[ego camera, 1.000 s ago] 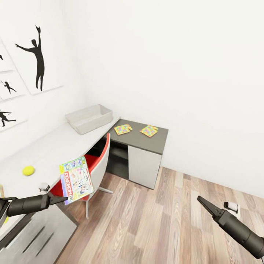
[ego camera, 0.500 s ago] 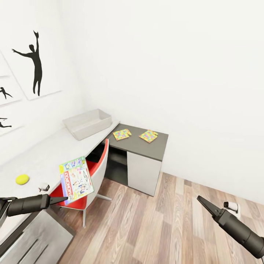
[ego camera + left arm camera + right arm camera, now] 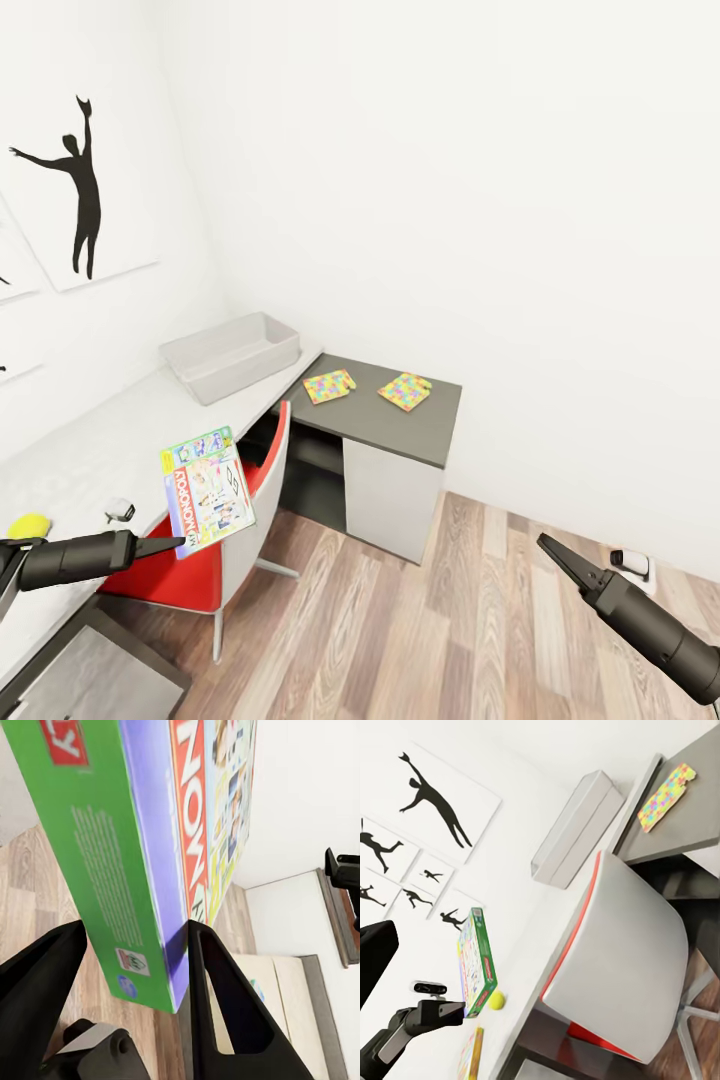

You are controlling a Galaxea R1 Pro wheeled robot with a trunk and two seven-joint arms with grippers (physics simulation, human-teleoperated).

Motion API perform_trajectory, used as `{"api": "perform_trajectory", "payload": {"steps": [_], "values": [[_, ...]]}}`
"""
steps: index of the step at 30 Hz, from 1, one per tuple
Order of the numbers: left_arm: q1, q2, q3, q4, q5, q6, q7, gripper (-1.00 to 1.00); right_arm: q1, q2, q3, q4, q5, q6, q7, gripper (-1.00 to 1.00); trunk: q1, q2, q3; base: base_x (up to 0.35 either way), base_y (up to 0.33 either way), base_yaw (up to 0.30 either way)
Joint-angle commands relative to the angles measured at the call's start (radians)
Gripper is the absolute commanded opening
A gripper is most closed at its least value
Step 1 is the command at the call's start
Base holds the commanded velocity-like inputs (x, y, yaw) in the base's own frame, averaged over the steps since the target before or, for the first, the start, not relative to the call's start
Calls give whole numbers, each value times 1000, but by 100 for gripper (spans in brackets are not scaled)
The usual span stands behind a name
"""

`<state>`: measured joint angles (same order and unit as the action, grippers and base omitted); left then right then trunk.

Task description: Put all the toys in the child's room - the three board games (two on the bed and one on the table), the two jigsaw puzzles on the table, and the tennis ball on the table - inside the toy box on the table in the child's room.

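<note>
My left gripper (image 3: 170, 546) is shut on the lower edge of a Monopoly board game (image 3: 206, 490), held upright above the red chair; the left wrist view shows the box (image 3: 142, 832) pinched between both fingers (image 3: 225, 1012). The grey toy box (image 3: 232, 355) stands on the light part of the table (image 3: 110, 450), by the corner. Two jigsaw puzzles (image 3: 330, 385) (image 3: 405, 391) lie on the dark top. The tennis ball (image 3: 28, 525) rests on the table near my left arm. In the right wrist view, another flat game box (image 3: 471, 1057) lies on the table. My right gripper (image 3: 547, 546) hangs open over the floor.
A red and white swivel chair (image 3: 215, 560) is tucked at the desk between me and the toy box. White walls with black silhouette pictures (image 3: 75, 195) close the corner. Wood floor (image 3: 430, 620) stretches out in front and to the right.
The camera has turned, so the desk, ball and pictures slid left and down in the view. Both arms keep the same pose, the left still holding the Monopoly box.
</note>
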<state>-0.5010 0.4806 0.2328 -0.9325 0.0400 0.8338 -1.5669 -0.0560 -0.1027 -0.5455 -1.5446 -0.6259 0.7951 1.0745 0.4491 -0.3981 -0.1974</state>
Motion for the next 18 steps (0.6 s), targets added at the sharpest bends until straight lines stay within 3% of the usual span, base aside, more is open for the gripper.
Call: {"api": "perform_trajectory", "payload": {"steps": [1, 18], "values": [[-1, 0, 0, 0, 0, 10, -4, -100, -1, 0, -1, 0, -3, 6, 1, 100, 1, -2, 0, 123, -2, 0], [-1, 1, 0, 0, 0, 6, -4, -100, -1, 0, -1, 0, -3, 6, 1, 100, 1, -2, 28, 21, 0, 0]]}}
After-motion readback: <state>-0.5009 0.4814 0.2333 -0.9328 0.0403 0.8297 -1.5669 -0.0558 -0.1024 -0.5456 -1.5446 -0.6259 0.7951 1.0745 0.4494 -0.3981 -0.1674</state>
